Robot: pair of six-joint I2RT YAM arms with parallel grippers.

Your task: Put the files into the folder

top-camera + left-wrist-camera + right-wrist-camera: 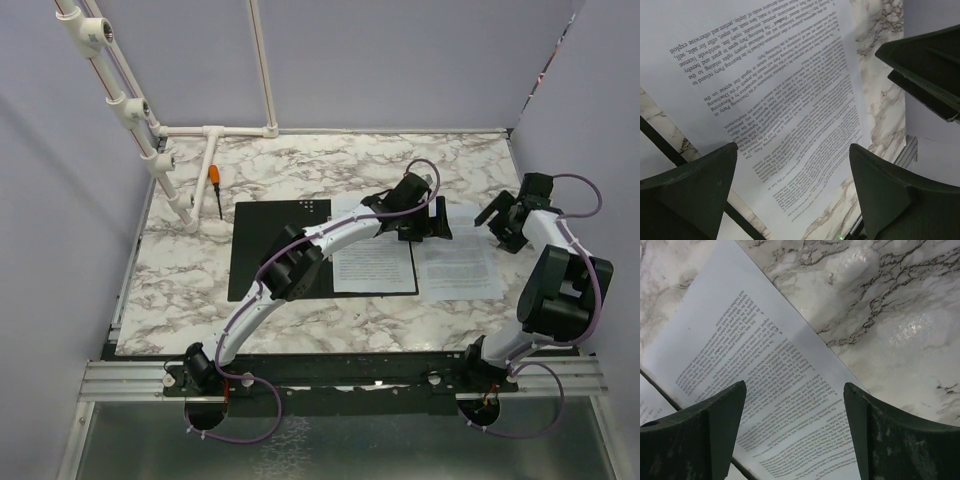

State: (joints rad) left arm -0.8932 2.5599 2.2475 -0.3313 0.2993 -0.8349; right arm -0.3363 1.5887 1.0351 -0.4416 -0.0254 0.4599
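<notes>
— Asking about the coming move: where is the loose white printed paper sheet [458, 265] lying?

— It is lying flat on the grey-veined marble table [180, 290], just beside the 3 o'clock edge of the open black folder [270, 250]. Its long axis is running from 12 to 6 o'clock in the top view.

— Is the folder holding anything?

— A second white printed sheet [372, 268] is resting on its right-hand panel, while the left panel is showing bare black.

— How are the arms standing?

— The left gripper [425, 222] is hovering over the loose sheet's 11 o'clock corner, by the folder's edge, with its jaws spread wide and gripping nothing. The right gripper [503, 228] is hanging by the 1 o'clock corner, also wide and empty.

— Which is nearer?

— Both are sitting at the sheet's far end. The sheet's body is lying toward 5 o'clock from the left gripper and 7 o'clock from the right. I am judging the left as slightly closer to the paper.

— What is the move turning on?

— I am guessing it is sliding the sheet toward 9 o'clock, over the folder's edge onto the page inside.
</notes>
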